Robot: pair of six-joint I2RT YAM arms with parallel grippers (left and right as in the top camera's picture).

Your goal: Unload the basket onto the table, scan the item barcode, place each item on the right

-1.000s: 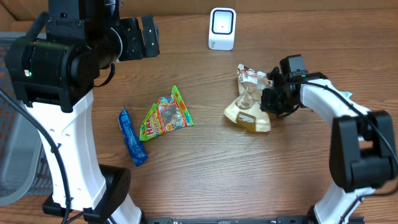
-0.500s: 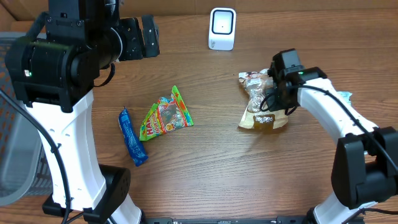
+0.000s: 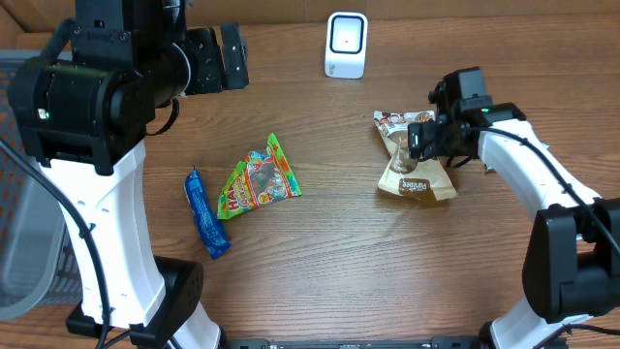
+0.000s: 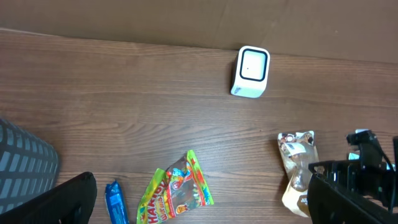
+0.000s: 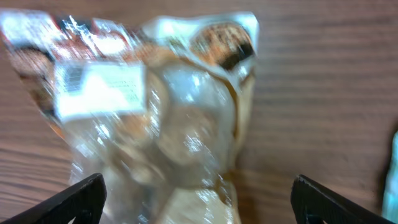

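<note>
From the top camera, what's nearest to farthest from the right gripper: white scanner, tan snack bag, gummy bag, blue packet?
From the right gripper:
1. tan snack bag, right at its fingertips.
2. white scanner, at the table's back edge.
3. gummy bag, mid-table.
4. blue packet, farthest left.

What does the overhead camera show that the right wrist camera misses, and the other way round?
Only overhead: the white scanner, a colourful gummy bag, a blue packet and the left arm. Only the right wrist: a blurred close-up of the white label on the snack bag, with that gripper's dark fingertips spread wide at the lower corners. Both: the snack bag lying on the wooden table.
</note>
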